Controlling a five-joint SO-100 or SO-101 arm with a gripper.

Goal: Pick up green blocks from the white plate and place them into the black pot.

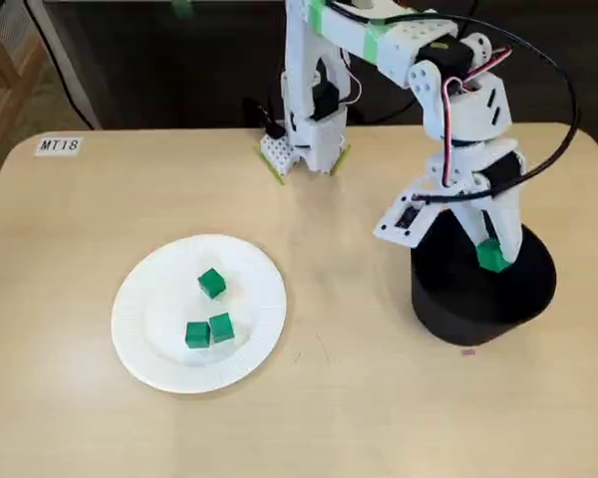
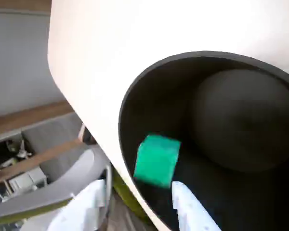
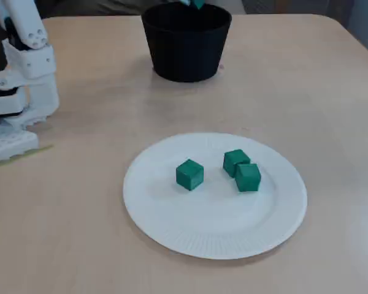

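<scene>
Hovering over the black pot (image 1: 468, 311), our jaws are standing apart, wider than the green block (image 2: 156, 160) between them; three more green blocks (image 1: 211, 284) (image 1: 197, 335) (image 1: 221, 328) are lying on the white plate (image 1: 143, 337).

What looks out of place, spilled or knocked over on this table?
Nothing stands out. The black pot stands upright, three green blocks sit on the white plate with none spilled onto the table, and a fourth block is over the pot's mouth by the open claw. Only a tiny pink speck lies beside the pot.
</scene>
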